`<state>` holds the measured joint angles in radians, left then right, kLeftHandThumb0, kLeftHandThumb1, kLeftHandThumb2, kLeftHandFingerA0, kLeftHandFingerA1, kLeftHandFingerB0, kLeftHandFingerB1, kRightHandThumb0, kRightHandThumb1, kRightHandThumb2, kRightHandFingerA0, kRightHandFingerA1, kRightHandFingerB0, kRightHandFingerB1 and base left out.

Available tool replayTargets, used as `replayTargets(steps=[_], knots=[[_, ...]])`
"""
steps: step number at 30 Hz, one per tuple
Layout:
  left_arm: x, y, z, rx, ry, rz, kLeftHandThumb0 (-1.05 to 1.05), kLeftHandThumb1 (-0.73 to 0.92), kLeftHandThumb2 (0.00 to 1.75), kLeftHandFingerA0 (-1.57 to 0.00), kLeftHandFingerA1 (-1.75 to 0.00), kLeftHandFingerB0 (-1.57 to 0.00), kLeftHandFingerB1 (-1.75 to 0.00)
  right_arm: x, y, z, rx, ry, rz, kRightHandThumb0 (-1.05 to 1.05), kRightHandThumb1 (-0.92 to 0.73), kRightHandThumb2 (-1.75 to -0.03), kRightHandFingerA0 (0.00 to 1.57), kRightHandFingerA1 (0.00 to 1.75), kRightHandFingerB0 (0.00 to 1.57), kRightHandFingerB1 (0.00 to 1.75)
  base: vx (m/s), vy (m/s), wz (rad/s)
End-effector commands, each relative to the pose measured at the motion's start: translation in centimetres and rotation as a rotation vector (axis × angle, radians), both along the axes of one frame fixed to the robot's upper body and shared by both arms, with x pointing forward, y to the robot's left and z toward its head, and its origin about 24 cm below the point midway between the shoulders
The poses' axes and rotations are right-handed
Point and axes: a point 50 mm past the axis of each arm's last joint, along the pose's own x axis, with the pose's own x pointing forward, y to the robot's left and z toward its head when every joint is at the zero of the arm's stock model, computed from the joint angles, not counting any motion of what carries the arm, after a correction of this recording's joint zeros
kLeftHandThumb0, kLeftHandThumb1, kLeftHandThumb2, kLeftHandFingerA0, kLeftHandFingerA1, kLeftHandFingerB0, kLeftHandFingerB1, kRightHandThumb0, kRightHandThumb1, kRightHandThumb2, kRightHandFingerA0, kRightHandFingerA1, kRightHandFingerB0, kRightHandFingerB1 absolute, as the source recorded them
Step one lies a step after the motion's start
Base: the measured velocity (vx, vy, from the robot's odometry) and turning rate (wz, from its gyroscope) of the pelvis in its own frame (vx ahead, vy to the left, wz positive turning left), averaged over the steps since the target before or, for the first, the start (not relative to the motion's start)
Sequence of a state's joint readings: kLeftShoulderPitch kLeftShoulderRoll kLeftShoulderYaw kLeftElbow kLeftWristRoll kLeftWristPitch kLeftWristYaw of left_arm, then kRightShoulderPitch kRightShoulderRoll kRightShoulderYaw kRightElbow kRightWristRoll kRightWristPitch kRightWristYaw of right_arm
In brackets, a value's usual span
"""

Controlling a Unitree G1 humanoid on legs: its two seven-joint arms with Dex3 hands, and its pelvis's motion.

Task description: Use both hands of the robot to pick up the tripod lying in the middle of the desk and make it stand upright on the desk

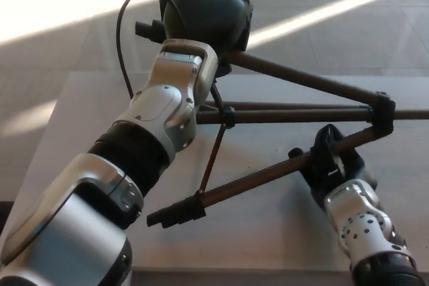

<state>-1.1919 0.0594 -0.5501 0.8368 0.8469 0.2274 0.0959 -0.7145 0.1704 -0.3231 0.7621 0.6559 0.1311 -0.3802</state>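
— Where is the tripod point(295, 115)?

— Over the middle of the desk point(87, 112), lifted at its head end and tilted. Its head end is to the right, and three legs fan out from the black hub there toward the left.

— And the left hand point(204, 21)?

— It is far and left of centre, on the far leg near its foot. The silver forearm comes in from the near left (a black cable loops beside the wrist). I cannot tell how its fingers are set, since the back of the hand hides them.

— The right hand point(332, 162)?

— It comes in from the near right, and its black fingers point(322, 149) are wrapped around the nearest leg, just short of that leg's clamp collar. That leg slopes down toward the near left, and its foot point(171, 213) lies close to the desk surface; whether it touches I cannot say.

— The other two legs?

— They run to the black hub at the right, the far one sloping down to it. Thin braces link the legs near the centre.

— Beyond the desk?

— A grey floor point(348, 25) with bright stripes of sunlight.
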Motion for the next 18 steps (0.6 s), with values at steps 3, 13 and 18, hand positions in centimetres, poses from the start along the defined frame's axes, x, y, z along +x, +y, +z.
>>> replayTargets(steps=[3, 13, 18], knots=[[0.2, 1.4, 0.9, 0.016, -0.036, 0.017, -0.26, 0.58, 0.68, -0.88, -1.61, -0.82, -1.06, 1.5, -3.1, 5.3, -0.318, -0.130, 0.023, -0.21, -0.57, -1.18, 1.00, 1.75, 0.81, 1.58, 0.00, 0.000, 0.00], [0.3, 2.6, 0.0, 0.004, -0.010, 0.049, -0.24, 0.57, 0.74, -0.89, -1.50, -0.84, -1.04, 3.0, -4.6, 14.4, -0.647, -0.314, 0.103, -0.24, -0.35, -1.38, 1.05, 1.75, 0.81, 1.63, 0.00, 0.000, 0.00], [0.3, 3.0, -0.3, -0.026, -0.012, 0.067, -0.24, 0.60, 0.81, -0.91, -1.62, -0.80, -1.17, 3.3, -3.9, 18.8, -0.773, -0.374, 0.108, -0.19, -0.41, -1.34, 0.96, 1.75, 0.79, 1.68, 0.00, 0.000, 0.00]])
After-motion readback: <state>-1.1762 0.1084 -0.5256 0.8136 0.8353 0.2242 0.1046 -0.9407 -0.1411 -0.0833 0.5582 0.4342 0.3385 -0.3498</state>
